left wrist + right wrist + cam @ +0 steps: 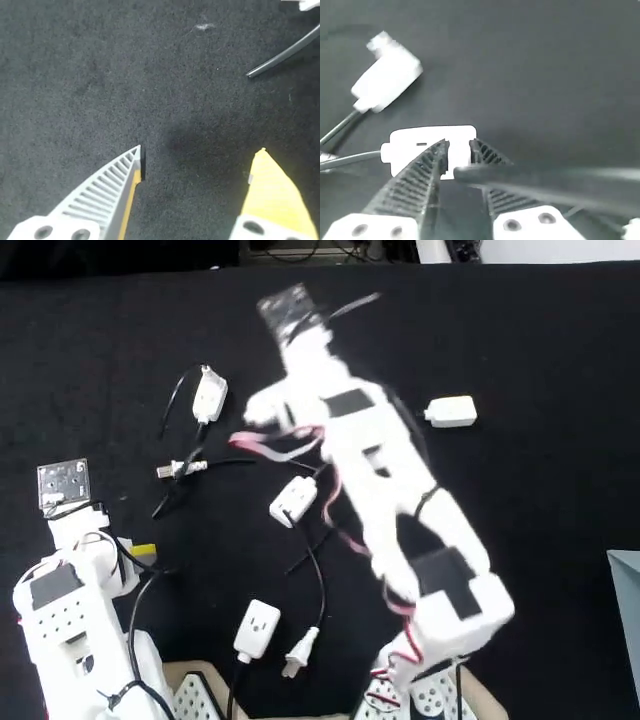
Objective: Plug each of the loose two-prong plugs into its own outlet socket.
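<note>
black felt tabletop [560, 340] bears white socket [257, 628]; left hand [201, 149] spread above.

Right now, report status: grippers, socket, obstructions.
Left gripper open over the black mat. Right gripper closed, tips over a white outlet socket. Black cable crosses in front of it.

**Backdrop: black cloth table, thin strip of room behind**

Black cloth [560, 330] covers the table and takes up nearly all of the high view. It is matte, with fine lint specks up close. Lighting is even, with soft shadows. Past the far edge, the left is dark, there are tangled cables [320, 250] in the middle, and a white surface [560, 250] on the right. A grey-blue corner [627, 585] pokes in at the right edge.
</note>
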